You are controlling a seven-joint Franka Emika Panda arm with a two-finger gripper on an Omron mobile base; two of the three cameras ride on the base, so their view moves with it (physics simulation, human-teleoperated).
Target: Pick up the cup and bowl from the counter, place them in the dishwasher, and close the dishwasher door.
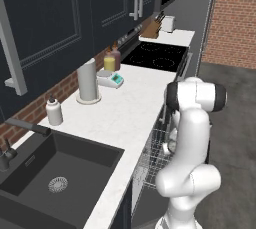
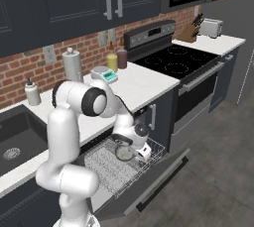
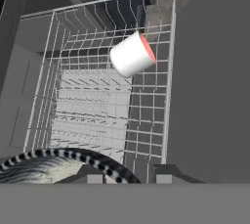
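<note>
The white speckled counter (image 1: 132, 108) runs from the black sink to the stove. Under its front edge the dishwasher door (image 2: 163, 171), a flat dark panel, hangs open beneath the pulled-out silvery wire rack (image 3: 93, 105). The gripper (image 2: 133, 152) clasps the patterned bowl (image 2: 124, 152) over the rack, partly hidden. The cup (image 3: 132, 54) lies tipped near the rack's far corner.
</note>
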